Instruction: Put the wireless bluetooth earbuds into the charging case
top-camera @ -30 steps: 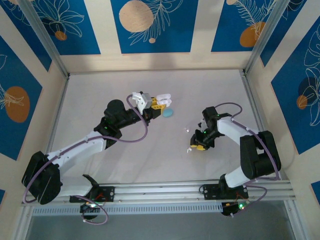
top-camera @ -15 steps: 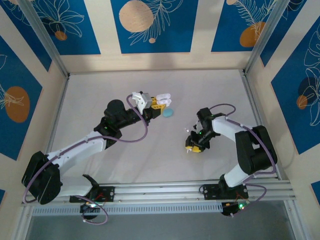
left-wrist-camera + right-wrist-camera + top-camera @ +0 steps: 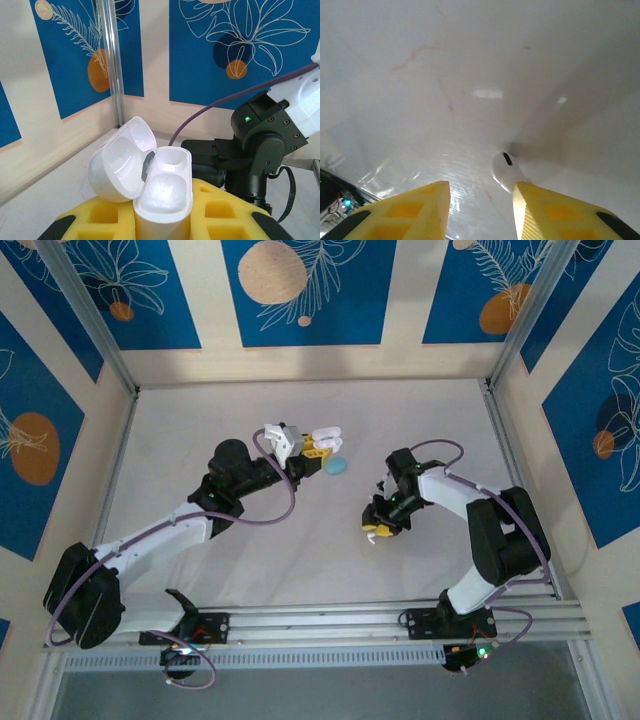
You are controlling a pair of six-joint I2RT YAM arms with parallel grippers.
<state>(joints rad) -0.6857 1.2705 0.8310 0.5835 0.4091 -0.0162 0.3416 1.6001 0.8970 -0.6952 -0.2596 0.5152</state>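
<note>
Progress: early, nothing seated yet afaict. L gripper (image 3: 316, 444) clamps the white charging case (image 3: 161, 220) upright, mid-table toward the far side. Lid (image 3: 120, 162) is flipped open to the left, and both wells (image 3: 161, 189) look empty. A blue case (image 3: 338, 466) lies on the table (image 3: 250, 550) just beside it; can't tell if it's open. R gripper (image 3: 481, 200) is low over the table, right of centre, partly open and holding nothing. One white earbud (image 3: 504, 169) sits on the table between its fingers (image 3: 555, 215), crowding one pad, not centred. Left to do: pinch bud, carry to case, seat in well, repeat for 2nd. Bud is tiny and glossy, so an off-centre pinch prob squirts it out.
</note>
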